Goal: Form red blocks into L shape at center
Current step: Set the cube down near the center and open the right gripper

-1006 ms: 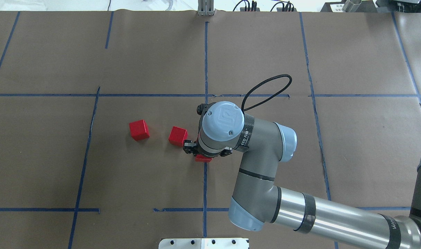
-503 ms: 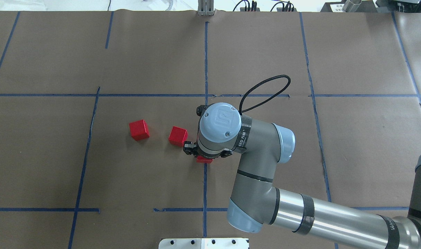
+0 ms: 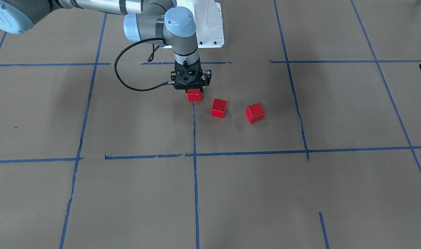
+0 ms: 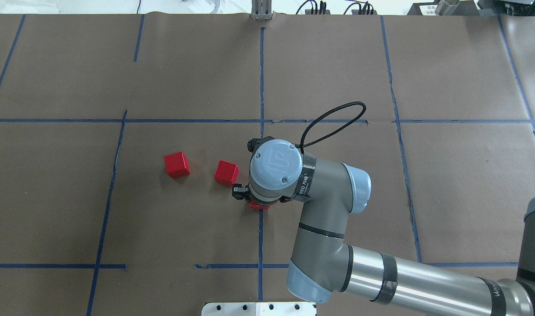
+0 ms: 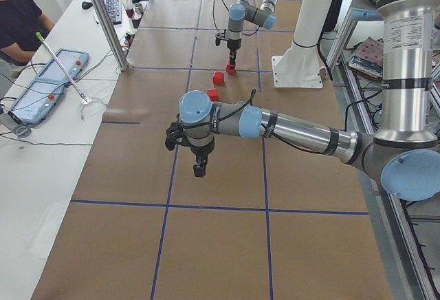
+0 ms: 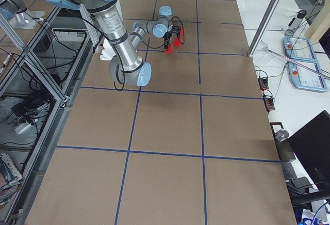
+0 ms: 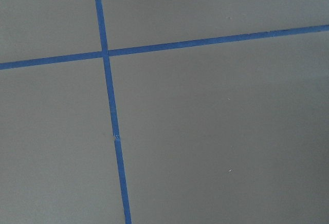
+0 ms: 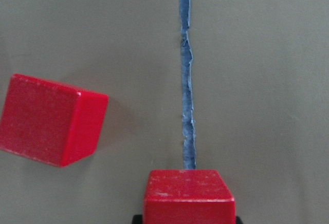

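Note:
Three red blocks are in the center cell (image 4: 184, 219). My right gripper (image 3: 194, 90) points straight down and is shut on one red block (image 3: 194, 95), low over the vertical blue tape line (image 4: 260, 237). That block fills the bottom of the right wrist view (image 8: 188, 196) and peeks out under the wrist in the overhead view (image 4: 258, 205). A second block (image 4: 226, 172) lies close to its left, turned a little. The third block (image 4: 176, 164) lies further left. My left gripper (image 5: 199, 169) hangs over bare paper far from the blocks; I cannot tell whether it is open or shut.
The white robot base (image 3: 207, 24) stands at the near table edge. Blue tape lines cross the brown paper (image 7: 110, 54). A side table with pendants (image 5: 58, 73) and a seated person (image 5: 17, 14) lie beyond the far edge.
My right wrist has sunk lower and shifted slightly toward the robot base, carrying the held block with it. The other two blocks have not moved.

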